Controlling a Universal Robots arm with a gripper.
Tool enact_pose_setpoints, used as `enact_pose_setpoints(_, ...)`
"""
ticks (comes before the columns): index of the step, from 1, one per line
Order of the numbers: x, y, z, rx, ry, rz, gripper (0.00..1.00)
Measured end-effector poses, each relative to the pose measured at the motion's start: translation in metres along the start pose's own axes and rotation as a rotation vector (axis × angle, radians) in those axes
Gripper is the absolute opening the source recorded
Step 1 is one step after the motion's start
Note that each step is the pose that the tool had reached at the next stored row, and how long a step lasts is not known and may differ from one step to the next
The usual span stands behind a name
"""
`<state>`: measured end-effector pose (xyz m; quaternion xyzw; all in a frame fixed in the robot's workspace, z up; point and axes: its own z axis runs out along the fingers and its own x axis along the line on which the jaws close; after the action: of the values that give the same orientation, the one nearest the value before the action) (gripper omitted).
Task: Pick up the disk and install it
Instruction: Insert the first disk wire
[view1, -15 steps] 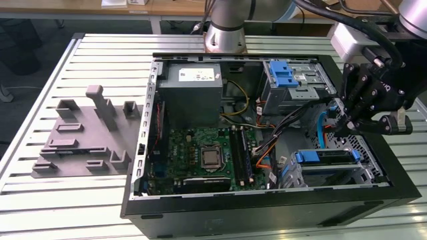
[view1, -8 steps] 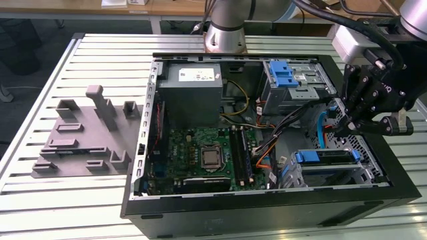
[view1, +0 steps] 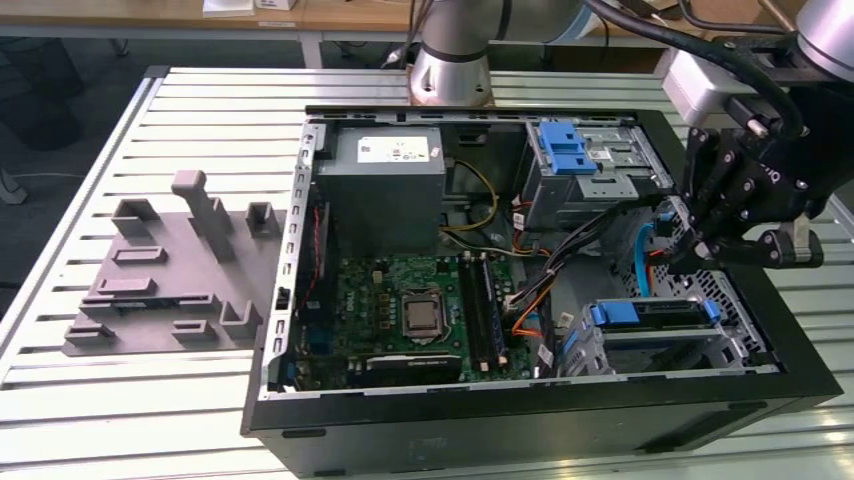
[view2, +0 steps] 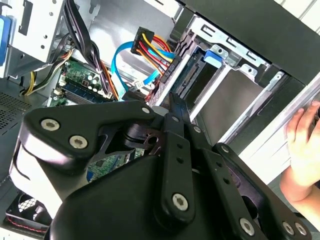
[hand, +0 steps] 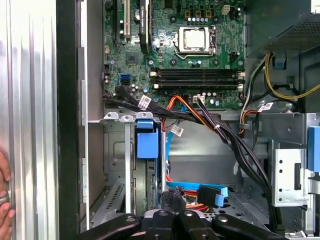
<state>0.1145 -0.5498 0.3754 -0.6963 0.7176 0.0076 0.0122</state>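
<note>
Slatted metal table (view1: 80, 150) fills the exterior view, with an open black computer case (view1: 534, 410) lying on its side across the middle. Behind the case stands the base of the grey robot arm (view1: 454, 50), whose upper part reaches in over the case from the exterior view's right.

Inside the case, the grey power supply box (view1: 380, 190) sits at the far end, and the green motherboard (view1: 400, 310) lies just in front of it. On the table at the exterior view's left, well apart from the case, rests a grey moulded fixture (view1: 160, 280) with upright posts. A grey metal drive cage (view1: 594, 170) with a blue latch occupies the far corner of the case at the exterior view's right.

The disk (view1: 647, 315) sits in the lower drive bay at the near corner on the exterior view's right, its blue carrier frame facing up towards the opening.

The gripper (view1: 701, 255) hangs above the case interior, between the drive cage and the disk's bay, apart from the disk. In the first wrist view its fingers (hand: 162, 220) look pressed together with nothing seen between them.

A blue data cable (hand: 200, 190) and a bundle of black wires (hand: 230, 140) run beside the bay. A person's hand (view2: 302, 145) rests on the table just outside the case wall.
</note>
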Motion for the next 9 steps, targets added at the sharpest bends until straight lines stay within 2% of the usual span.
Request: enact_pose_setpoints(9, -0.0017, -0.0037, 0.0045, 0.0, -0.0001, 0.0, 0.11)
